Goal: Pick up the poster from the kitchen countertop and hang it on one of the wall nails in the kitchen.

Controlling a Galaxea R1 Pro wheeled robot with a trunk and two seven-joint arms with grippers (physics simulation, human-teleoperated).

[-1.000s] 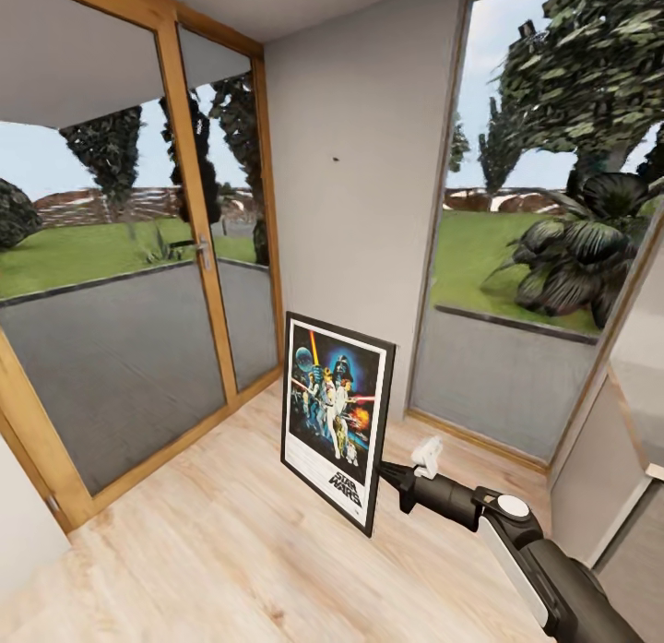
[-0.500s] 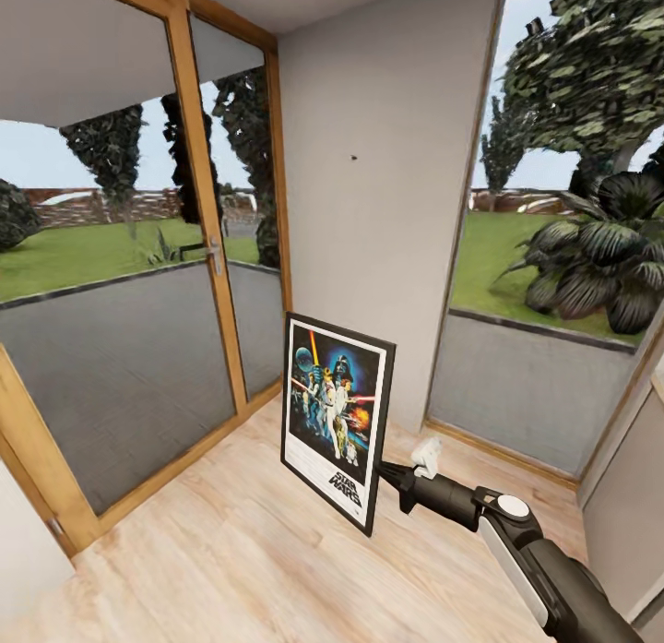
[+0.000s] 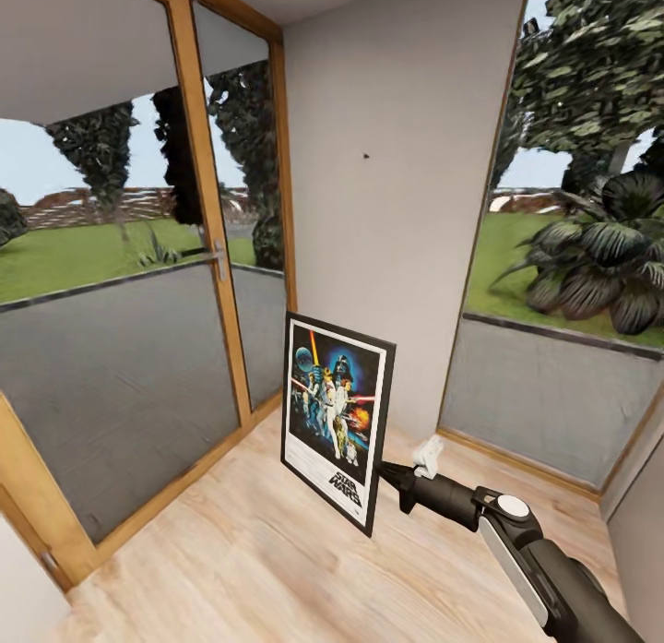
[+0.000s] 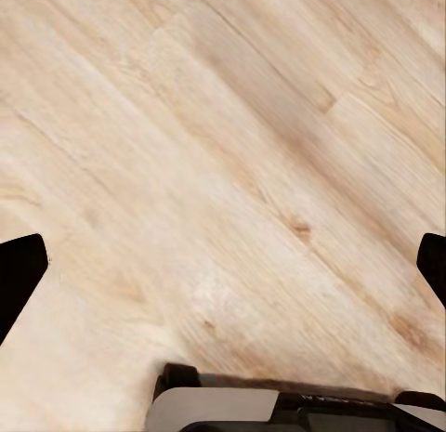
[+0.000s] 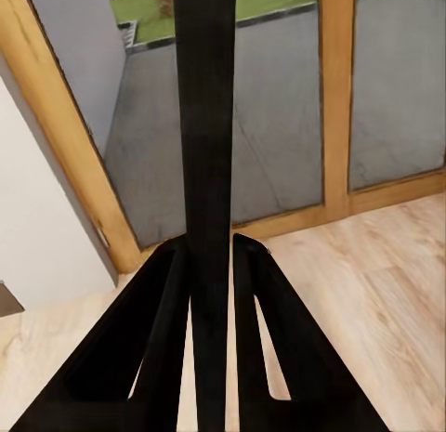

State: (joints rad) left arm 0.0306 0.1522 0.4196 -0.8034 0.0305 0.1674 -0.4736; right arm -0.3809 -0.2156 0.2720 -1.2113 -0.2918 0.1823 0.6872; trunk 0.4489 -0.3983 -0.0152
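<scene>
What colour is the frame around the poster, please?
Black, thin; the poster shows best in the head view.

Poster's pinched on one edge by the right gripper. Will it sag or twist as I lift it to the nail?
The poster likely stays stiff: its black frame runs straight, unbowed. Held by the right gripper on one side edge, it may pivot. The nail is tiny, so it could slip off.

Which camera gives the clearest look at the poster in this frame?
The head view: the poster shows whole, face on, held upright at its edge by the right gripper. The right wrist view shows just its black frame edge clamped between the fingers. The left wrist view looks down at the floor.
</scene>
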